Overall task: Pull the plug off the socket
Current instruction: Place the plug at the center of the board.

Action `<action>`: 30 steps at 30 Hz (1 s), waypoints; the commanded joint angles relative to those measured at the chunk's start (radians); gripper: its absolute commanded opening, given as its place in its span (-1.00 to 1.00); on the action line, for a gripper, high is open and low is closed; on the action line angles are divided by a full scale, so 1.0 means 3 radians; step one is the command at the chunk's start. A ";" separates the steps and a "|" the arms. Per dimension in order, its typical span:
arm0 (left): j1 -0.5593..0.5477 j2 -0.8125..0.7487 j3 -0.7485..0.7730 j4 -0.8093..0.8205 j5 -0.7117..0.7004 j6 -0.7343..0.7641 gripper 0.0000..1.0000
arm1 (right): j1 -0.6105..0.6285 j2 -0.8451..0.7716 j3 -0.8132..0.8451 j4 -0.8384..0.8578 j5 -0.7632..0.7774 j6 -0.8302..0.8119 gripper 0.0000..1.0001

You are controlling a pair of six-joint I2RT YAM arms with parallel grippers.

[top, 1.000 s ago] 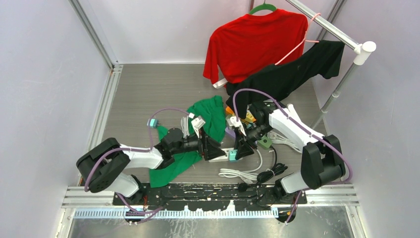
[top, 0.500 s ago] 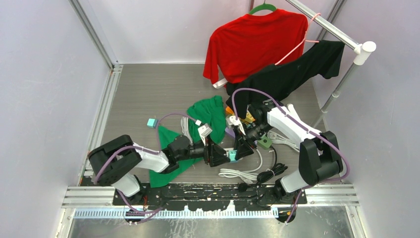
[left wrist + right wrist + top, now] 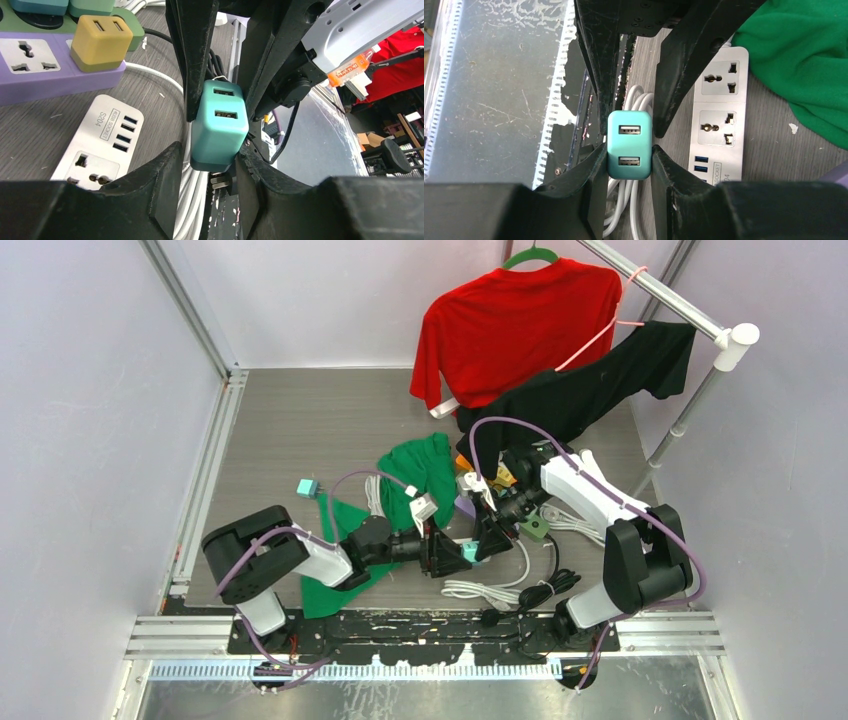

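Note:
A teal two-port USB plug (image 3: 469, 551) hangs above the table with its metal prongs bare, clear of the white power strip (image 3: 100, 145) beside it. My right gripper (image 3: 483, 543) is shut on the plug (image 3: 629, 150), with both fingers pressed on its sides. My left gripper (image 3: 452, 556) faces it from the left. Its jaws sit on either side of the same plug (image 3: 218, 125), the right finger touching and the left finger (image 3: 165, 170) a small gap away. The strip (image 3: 721, 125) shows empty sockets.
A purple power strip (image 3: 30, 65) carries a yellow plug (image 3: 100, 42). Coiled white cables (image 3: 480, 590) lie under the grippers, and a green shirt (image 3: 420, 480) lies behind. A small teal cube (image 3: 307, 487) and a green cube (image 3: 538, 527) are on the table. Red (image 3: 510, 320) and black shirts hang on a rack.
My left arm has moved right, bringing its jaws up around the teal plug. The right gripper has kept its hold on the plug and barely moved.

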State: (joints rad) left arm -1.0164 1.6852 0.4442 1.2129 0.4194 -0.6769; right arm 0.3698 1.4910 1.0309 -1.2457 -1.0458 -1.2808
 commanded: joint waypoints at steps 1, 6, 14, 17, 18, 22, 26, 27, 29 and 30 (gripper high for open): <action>-0.0025 0.0038 0.0112 0.0299 0.0007 0.0032 -0.18 | 0.0004 -0.0041 0.0094 -0.0023 -0.0159 0.0019 -0.82; -0.0030 0.0052 0.0140 0.0299 0.0068 0.0029 -0.53 | 0.0003 -0.0046 0.0091 -0.0015 -0.0151 0.0020 -0.80; -0.0028 0.0087 0.0145 0.0303 0.0097 0.0053 -1.00 | 0.0004 -0.0065 0.0078 0.0000 -0.0139 0.0019 -0.51; -0.0028 0.0043 0.0080 0.0303 0.0019 0.0098 -1.00 | 0.0004 -0.0088 0.0059 0.0019 -0.0127 0.0020 -0.18; -0.0028 0.0025 0.0054 0.0299 -0.0012 0.0110 -1.00 | 0.0005 -0.0098 0.0052 0.0032 -0.0120 0.0015 -0.09; -0.0018 -0.0033 -0.0023 0.0261 -0.0140 0.0134 -1.00 | -0.0003 -0.0158 0.0005 0.0098 -0.0066 0.0016 0.20; 0.0036 -0.0082 -0.0075 0.0136 -0.0184 0.0130 -1.00 | -0.0003 -0.0194 -0.0023 0.0159 -0.0015 0.0020 0.31; 0.0057 -0.0096 -0.0093 0.0116 -0.0194 0.0116 -1.00 | -0.0007 -0.0199 -0.0030 0.0166 -0.0005 0.0020 0.33; 0.0115 -0.0131 -0.0152 0.0101 -0.0204 0.0085 -1.00 | -0.0013 -0.0199 -0.0038 0.0179 0.0015 0.0020 0.34; 0.0162 -0.0149 -0.0187 0.0099 -0.0210 0.0057 -1.00 | -0.0015 -0.0204 -0.0040 0.0184 0.0023 0.0020 0.34</action>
State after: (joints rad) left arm -1.0039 1.6920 0.4164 1.2072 0.3862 -0.6647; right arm 0.3687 1.4673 1.0233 -1.2068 -1.0332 -1.2640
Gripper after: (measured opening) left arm 0.328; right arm 0.667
